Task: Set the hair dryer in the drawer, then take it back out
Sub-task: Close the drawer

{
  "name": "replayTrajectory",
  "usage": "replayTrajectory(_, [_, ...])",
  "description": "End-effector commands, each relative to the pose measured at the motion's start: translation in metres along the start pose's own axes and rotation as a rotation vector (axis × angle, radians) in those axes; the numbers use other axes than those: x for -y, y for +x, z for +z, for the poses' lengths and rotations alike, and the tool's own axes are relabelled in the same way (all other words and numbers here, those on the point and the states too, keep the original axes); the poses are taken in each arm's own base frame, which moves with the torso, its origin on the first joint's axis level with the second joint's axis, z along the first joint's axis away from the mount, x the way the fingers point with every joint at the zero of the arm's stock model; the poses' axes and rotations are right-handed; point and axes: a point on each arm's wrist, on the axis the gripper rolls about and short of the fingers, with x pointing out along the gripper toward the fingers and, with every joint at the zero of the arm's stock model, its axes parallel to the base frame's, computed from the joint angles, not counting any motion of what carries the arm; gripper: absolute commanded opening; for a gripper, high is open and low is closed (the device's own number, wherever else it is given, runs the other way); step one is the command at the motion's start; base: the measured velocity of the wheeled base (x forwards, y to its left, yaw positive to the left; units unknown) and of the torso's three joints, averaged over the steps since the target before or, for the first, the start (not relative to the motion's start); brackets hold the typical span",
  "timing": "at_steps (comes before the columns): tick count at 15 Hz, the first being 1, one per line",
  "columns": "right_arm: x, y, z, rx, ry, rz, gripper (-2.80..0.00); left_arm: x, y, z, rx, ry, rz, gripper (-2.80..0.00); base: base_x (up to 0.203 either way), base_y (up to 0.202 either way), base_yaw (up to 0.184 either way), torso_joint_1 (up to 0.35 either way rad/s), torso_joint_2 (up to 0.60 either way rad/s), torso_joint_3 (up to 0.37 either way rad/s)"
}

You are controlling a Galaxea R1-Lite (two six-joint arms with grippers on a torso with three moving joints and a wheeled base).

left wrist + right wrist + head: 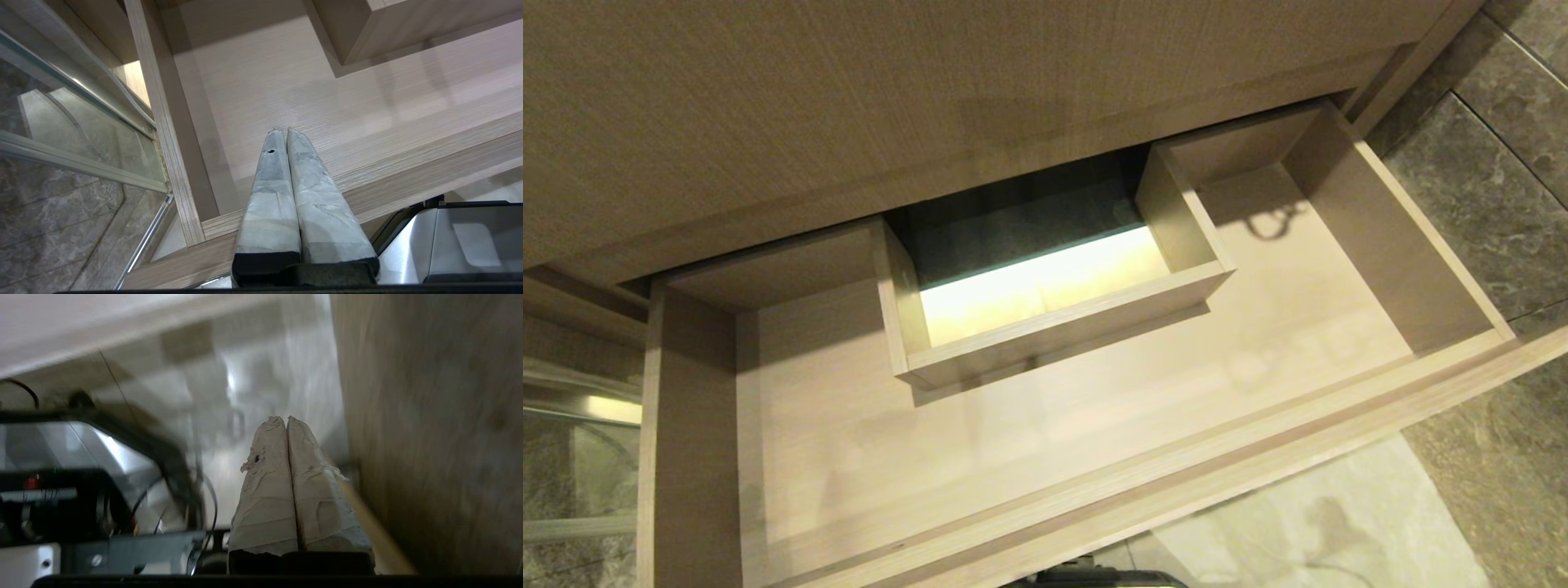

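The drawer (1094, 457) stands open and bare, no dryer in sight (risk: bumping its front at 6 o'clock), both the left tool (284, 131) and right tool (284, 418) pinched closed, empty.

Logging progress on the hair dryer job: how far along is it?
Done: the drawer stands pulled open. In hand: nothing; the left claw and the right claw are both shut and empty. No hair dryer is visible anywhere, so whether it has already been in cannot be told.
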Motion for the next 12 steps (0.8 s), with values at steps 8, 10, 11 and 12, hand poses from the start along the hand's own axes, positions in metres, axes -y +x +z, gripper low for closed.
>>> replayTrajectory(8, [0.012,0.171,0.020,-0.730,0.021,-0.056,-2.80,0.000,0.000,0.000,0.000,-0.001,0.000,-2.80,0.000,0.000,0.000,0.000,0.00,0.000])
replayTrajectory(10, [0.012,0.193,0.026,-0.690,0.019,-0.066,-2.80,0.000,0.000,0.000,-0.001,-0.001,0.000,-2.80,0.000,0.000,0.000,0.000,0.00,0.000])
replayTrajectory(11, [0.013,0.198,0.031,-0.651,0.016,-0.069,-2.80,0.000,0.000,0.000,-0.001,-0.001,0.000,-2.80,0.000,0.000,0.000,0.000,0.00,0.000])
replayTrajectory(12, [0.014,0.202,0.036,-0.613,0.007,-0.069,-2.80,0.000,0.000,0.000,-0.001,-0.001,0.000,-2.80,0.000,0.000,0.000,0.000,0.00,0.000])
